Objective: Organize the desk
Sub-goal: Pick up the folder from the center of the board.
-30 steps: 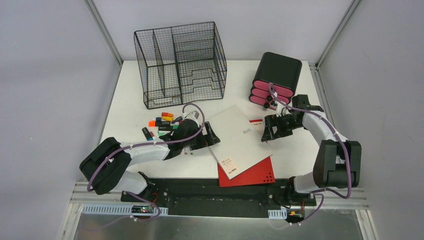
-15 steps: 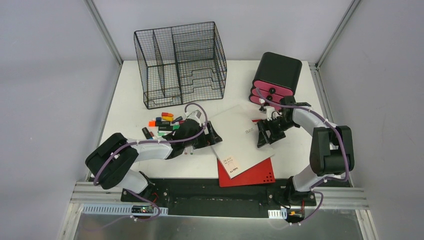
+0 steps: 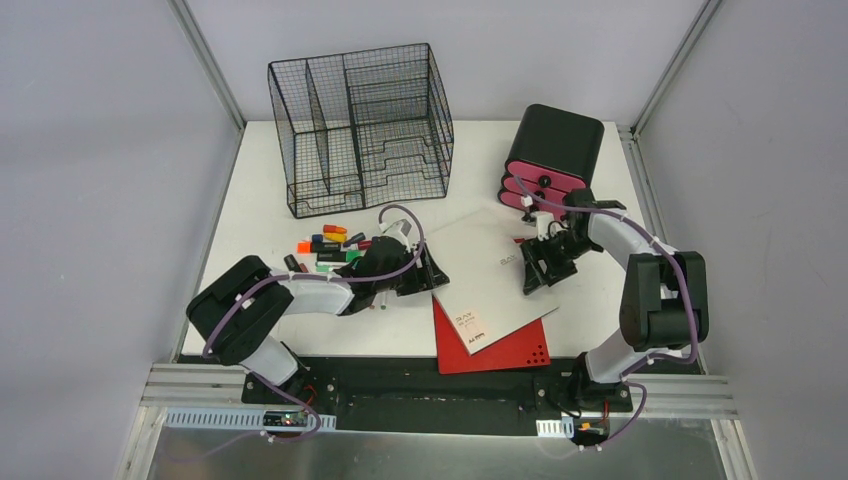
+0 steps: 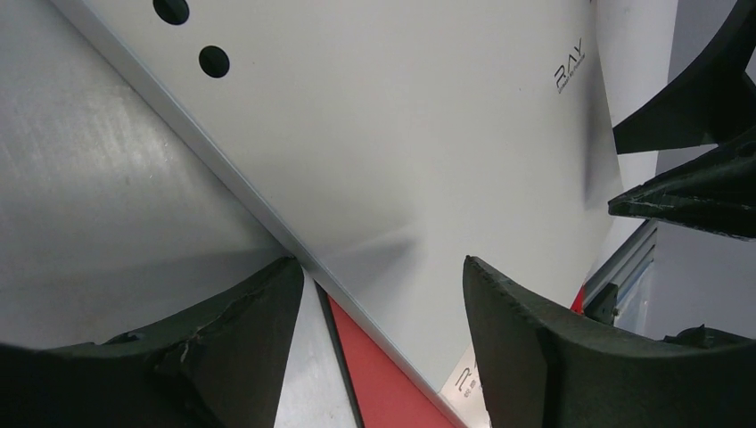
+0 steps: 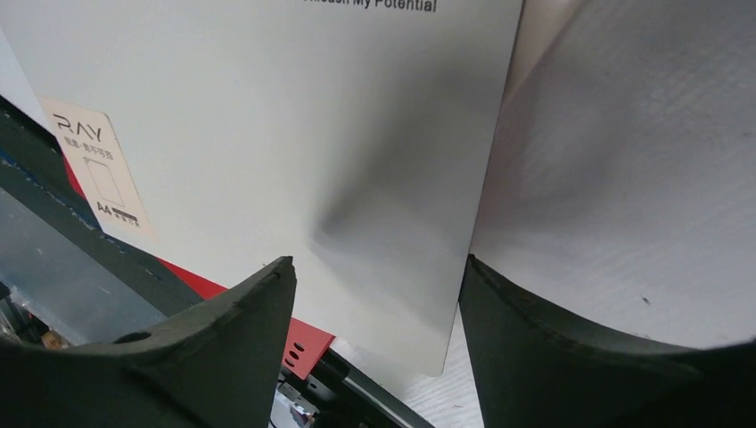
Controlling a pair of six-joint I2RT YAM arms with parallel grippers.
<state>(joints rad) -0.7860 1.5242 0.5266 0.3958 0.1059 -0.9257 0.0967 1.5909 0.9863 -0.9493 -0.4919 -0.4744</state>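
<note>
The white desk (image 3: 260,215) carries a grey-white notebook (image 3: 480,270) lying askew over a red folder (image 3: 510,350) near the front edge. My left gripper (image 3: 432,276) is open at the notebook's left edge, its jaws straddling that edge in the left wrist view (image 4: 383,276). My right gripper (image 3: 532,275) is open at the notebook's right edge, over the notebook (image 5: 267,134) and desk surface (image 5: 624,178). The red folder shows under the notebook in both wrist views (image 4: 383,374) (image 5: 303,343).
A black wire-mesh organizer (image 3: 360,125) stands at the back left. A black box with pink drawers (image 3: 550,160) stands at the back right. Several small coloured markers and erasers (image 3: 325,245) lie left of my left gripper.
The notebook has slid and turned, baring more red folder at its left. My left gripper has moved slightly right; my right gripper has turned a little at the notebook's right edge.
</note>
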